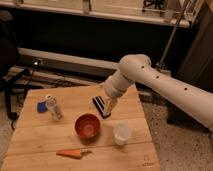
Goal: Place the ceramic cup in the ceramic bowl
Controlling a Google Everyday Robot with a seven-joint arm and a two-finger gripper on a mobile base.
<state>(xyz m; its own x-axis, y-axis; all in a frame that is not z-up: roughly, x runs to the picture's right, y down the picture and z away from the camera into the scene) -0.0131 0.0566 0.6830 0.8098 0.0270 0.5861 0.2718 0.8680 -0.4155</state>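
Note:
The white ceramic cup (121, 133) stands upright on the wooden table (60, 137), right of the orange-red ceramic bowl (88, 125) and apart from it. The bowl holds nothing. My gripper (102, 107), pale in colour, hangs from the white arm (150, 80) above the table. It is behind the bowl and up-left of the cup, touching neither.
A plastic bottle (53, 107) stands at the table's left, with a small blue object (42, 106) beside it. A carrot (72, 153) lies near the front edge. The table's right edge runs just past the cup. A dark chair (7, 65) stands at far left.

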